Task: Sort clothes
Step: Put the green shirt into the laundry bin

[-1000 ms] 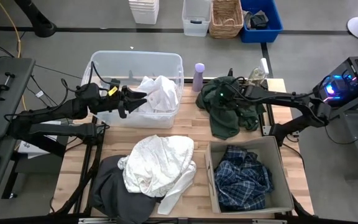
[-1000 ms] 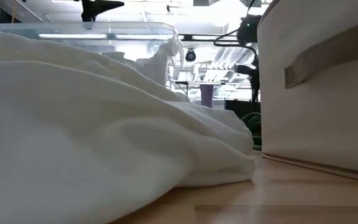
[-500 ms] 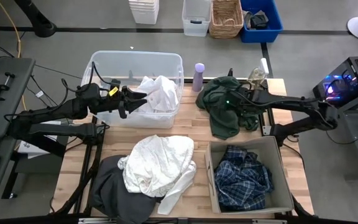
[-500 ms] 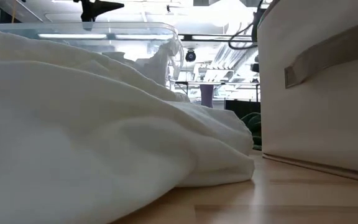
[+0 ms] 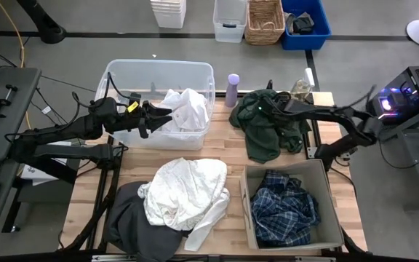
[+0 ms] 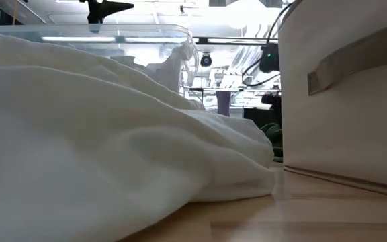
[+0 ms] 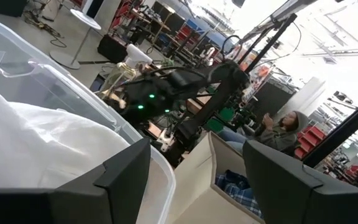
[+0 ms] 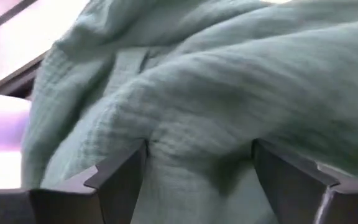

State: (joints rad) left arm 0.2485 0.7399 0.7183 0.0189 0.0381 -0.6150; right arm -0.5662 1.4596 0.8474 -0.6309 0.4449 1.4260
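Right end effector (image 5: 262,110) — fingers spread — presses into the dark green garment (image 5: 264,131), so closing comes next — probably.

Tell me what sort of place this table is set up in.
Probably a robotics lab or workshop: the left wrist view shows racks of equipment, more robot rigs, and a seated person behind the table.

Lilac bottle (image 5: 233,89) stands between clear bin (image 5: 122,73) and green garment (image 5: 264,124).
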